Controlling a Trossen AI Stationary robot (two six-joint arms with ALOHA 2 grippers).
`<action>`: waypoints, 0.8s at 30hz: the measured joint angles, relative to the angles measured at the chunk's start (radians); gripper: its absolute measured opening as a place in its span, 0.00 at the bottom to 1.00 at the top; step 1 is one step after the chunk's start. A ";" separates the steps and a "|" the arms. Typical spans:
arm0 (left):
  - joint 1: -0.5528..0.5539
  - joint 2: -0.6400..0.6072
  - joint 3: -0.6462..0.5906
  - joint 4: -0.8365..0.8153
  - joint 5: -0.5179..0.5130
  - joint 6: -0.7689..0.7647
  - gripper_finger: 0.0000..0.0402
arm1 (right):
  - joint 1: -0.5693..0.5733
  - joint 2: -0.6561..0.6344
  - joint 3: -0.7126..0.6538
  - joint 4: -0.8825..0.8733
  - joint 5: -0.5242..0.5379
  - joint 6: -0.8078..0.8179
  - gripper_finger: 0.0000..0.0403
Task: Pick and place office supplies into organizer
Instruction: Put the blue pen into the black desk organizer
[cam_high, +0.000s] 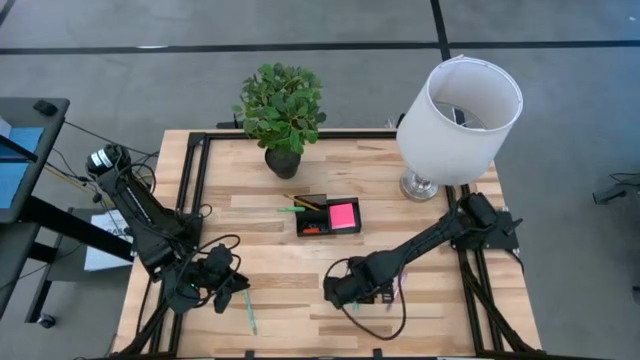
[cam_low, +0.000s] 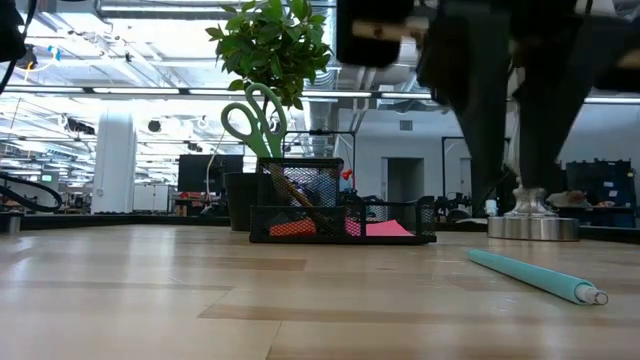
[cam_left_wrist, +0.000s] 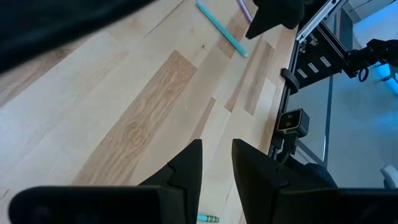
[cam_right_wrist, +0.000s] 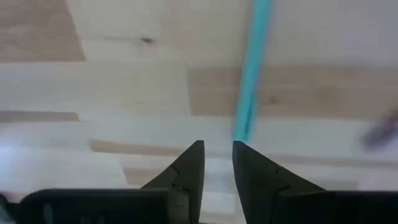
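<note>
Risk: right gripper (cam_right_wrist: 217, 163), fingers nearly closed and empty, could nudge thin teal plastic pen (cam_right_wrist: 250, 74) just beyond its fingertips; left gripper (cam_left_wrist: 216, 163) likewise empty.

The organizer (cam_high: 328, 217) is a small black mesh box in the middle of the counter (cam_high: 250, 260). A pink sticky-note pad (cam_high: 343, 214) lies flat in it. Green-handled scissors (cam_low: 254, 118) stand up in its tall part, next to some thin pencils (cam_high: 300, 203). One teal pen (cam_low: 535, 275) lies flat on the counter, well apart from the box.
</note>
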 joint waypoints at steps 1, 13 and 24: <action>0.000 0.000 0.000 0.000 0.000 0.000 0.20 | 0.006 0.006 0.022 -0.006 0.001 0.009 0.19; 0.000 0.000 0.000 0.000 0.000 -0.007 0.20 | 0.084 0.063 0.059 0.062 0.000 0.145 0.19; 0.000 0.000 0.000 0.000 0.000 -0.006 0.20 | 0.088 0.080 0.057 0.065 -0.023 0.173 0.19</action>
